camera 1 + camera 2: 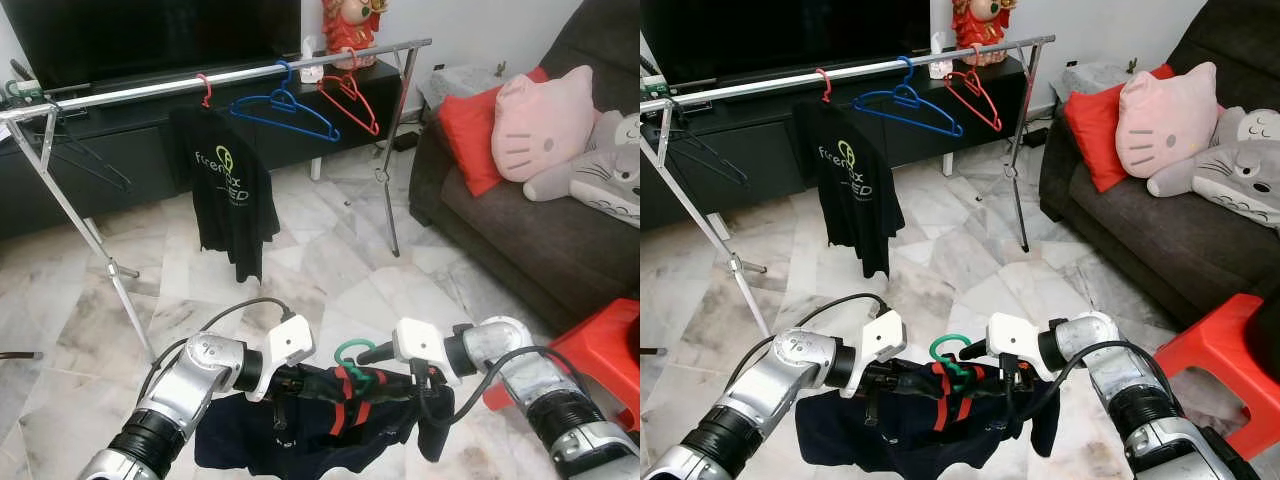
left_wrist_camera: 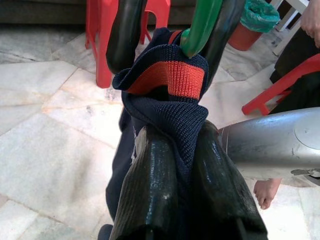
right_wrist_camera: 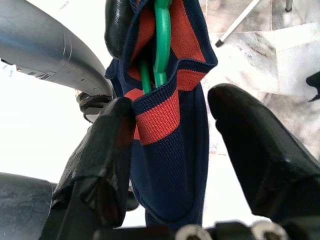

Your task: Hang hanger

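A green hanger [image 1: 352, 355] carries a navy shirt [image 1: 300, 430] with a red-striped collar [image 2: 172, 80], held low in front of me above the floor. My left gripper [image 1: 305, 383] is shut on the collar's knit, which is bunched between its two fingers [image 2: 150, 170]. My right gripper [image 3: 175, 105] comes from the other side and is open around the collar and the hanger's neck. One of its fingers [image 3: 112, 135] touches the fabric; the other stands apart. The metal clothes rail [image 1: 250, 75] stands ahead, well above and beyond the hanger.
On the rail hang a black T-shirt [image 1: 230, 180] on a red hanger, a blue hanger [image 1: 285, 108] and a red hanger [image 1: 350, 95]. A dark sofa [image 1: 520, 230] with cushions is on the right, a red stool [image 1: 610, 350] nearby. A person's bare foot [image 2: 265, 192] is behind.
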Available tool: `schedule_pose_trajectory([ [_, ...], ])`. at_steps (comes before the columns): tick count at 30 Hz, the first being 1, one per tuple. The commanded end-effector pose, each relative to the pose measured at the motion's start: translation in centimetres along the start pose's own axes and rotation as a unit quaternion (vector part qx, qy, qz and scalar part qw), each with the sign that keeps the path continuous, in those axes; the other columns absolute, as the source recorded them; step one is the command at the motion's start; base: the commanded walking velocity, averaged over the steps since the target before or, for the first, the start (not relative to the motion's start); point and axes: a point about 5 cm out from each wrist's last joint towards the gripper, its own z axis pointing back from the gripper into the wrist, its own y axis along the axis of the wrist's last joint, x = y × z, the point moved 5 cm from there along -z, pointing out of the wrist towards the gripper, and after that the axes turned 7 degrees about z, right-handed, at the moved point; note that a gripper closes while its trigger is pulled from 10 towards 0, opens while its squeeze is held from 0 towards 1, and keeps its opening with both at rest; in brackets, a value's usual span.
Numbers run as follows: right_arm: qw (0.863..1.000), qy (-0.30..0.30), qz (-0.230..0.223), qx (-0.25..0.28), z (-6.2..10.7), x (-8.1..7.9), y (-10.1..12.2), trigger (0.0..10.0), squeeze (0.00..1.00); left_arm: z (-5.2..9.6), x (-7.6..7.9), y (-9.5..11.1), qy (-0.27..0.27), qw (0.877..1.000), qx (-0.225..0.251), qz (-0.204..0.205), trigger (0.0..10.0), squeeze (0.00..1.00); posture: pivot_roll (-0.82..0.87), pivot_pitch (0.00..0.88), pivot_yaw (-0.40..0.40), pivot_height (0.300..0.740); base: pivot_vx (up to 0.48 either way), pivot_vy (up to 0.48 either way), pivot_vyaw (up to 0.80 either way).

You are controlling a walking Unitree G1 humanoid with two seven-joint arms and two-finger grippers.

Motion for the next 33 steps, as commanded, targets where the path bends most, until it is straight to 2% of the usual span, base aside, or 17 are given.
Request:
schedule_pose_trajectory([
  [1,1.0,0.005,0.006,-0.004,0.7,-0.1,-0.1,10.0,1.0,-0.1,-0.1,-0.1,0.004,1.0,-0.002,-0.011,0.0,0.0,-0.15,0.0,-0.059,0.74,0.0,0.0,0.0],
  [13,0.998,-0.062,-0.014,0.005,3.0,1.0,-0.4,10.0,1.0,0.1,-2.1,-1.3,0.075,0.997,0.003,0.007,0.0,0.0,-0.15,0.0,-0.057,0.74,0.0,0.0,0.0],
  [16,0.987,-0.156,-0.036,0.034,4.4,2.5,-0.1,10.0,1.0,0.4,-3.4,-1.9,0.13,0.991,0.013,0.018,0.0,0.0,-0.15,0.0,-0.054,0.74,0.0,0.0,0.0],
  [17,0.987,-0.156,-0.036,0.034,4.4,2.5,-0.1,10.0,1.0,0.4,-3.4,-1.9,0.13,0.991,0.013,0.018,0.0,0.0,-0.15,0.0,-0.054,0.74,0.0,0.0,0.0],
  [18,0.967,-0.247,-0.054,0.042,5.5,4.2,-0.4,10.0,1.0,0.7,-4.2,-2.4,0.163,0.986,0.011,0.016,0.0,0.0,-0.15,0.0,-0.053,0.74,0.0,0.0,0.0],
  [19,0.937,-0.335,-0.088,0.047,6.9,5.7,-1.1,10.0,0.0,1.1,-5.0,-2.5,0.197,0.98,0.014,0.018,0.0,0.0,-0.15,0.0,-0.05,0.74,0.0,0.0,0.0],
  [21,0.915,-0.385,-0.111,0.044,7.7,6.4,-1.9,10.0,0.0,1.4,-5.3,-2.6,0.213,0.977,0.018,0.016,0.0,0.0,-0.15,0.0,-0.048,0.74,0.0,0.0,0.0],
  [22,0.895,-0.419,-0.149,0.04,8.2,6.5,-3.1,10.0,0.0,1.9,-6.0,-2.5,0.244,0.969,0.021,0.009,0.0,0.0,-0.14,0.0,-0.045,0.74,0.0,0.0,0.0],
  [24,0.872,-0.451,-0.185,0.033,8.3,6.1,-4.6,10.0,0.0,2.6,-6.9,-2.6,0.282,0.959,0.026,0.016,0.0,0.0,-0.14,0.0,-0.041,0.74,0.0,0.0,0.0],
  [25,0.855,-0.468,-0.222,0.032,7.7,5.1,-6.0,10.0,0.0,3.5,-7.9,-2.6,0.326,0.945,0.032,0.01,0.0,0.0,-0.14,0.0,-0.036,0.74,0.0,0.0,0.0],
  [26,0.844,-0.478,-0.242,0.028,7.3,4.5,-6.8,10.0,0.0,4.1,-8.4,-2.5,0.349,0.936,0.039,0.011,7.0,0.0,-0.14,0.0,-0.031,0.74,0.0,0.0,0.0],
  [27,0.836,-0.485,-0.254,0.024,7.0,4.1,-7.3,10.0,0.0,4.5,-8.7,-2.4,0.363,0.931,0.045,0.013,7.0,0.0,-0.14,0.0,-0.031,0.74,0.0,0.0,0.0],
  [28,0.827,-0.494,-0.268,0.019,6.7,3.7,-7.9,10.0,0.0,4.8,-8.9,-2.3,0.375,0.926,0.051,0.014,9.0,0.0,-0.14,0.0,-0.027,0.74,0.0,0.0,0.0],
  [29,0.816,-0.501,-0.287,0.009,6.2,3.1,-8.8,10.0,0.0,5.3,-9.2,-2.2,0.393,0.918,0.057,0.014,10.0,0.0,-0.14,0.0,-0.022,0.74,0.0,0.0,0.0],
  [30,0.804,-0.509,-0.307,-0.002,5.6,2.3,-9.7,10.0,0.0,5.7,-9.5,-2.2,0.407,0.911,0.064,0.015,10.0,0.0,-0.14,0.0,-0.019,0.74,0.0,0.0,0.0],
  [31,0.778,-0.521,-0.352,-0.024,4.6,0.6,-11.4,10.0,0.0,6.4,-9.9,-2.1,0.431,0.899,0.077,0.016,10.0,0.0,-0.14,0.0,-0.014,0.74,0.0,0.0,0.0],
  [33,0.76,-0.527,-0.377,-0.041,3.8,-0.5,-12.4,10.0,0.0,6.8,-10.1,-2.1,0.447,0.89,0.084,0.015,10.0,0.0,-0.14,0.0,-0.008,0.74,0.0,0.0,0.0],
])
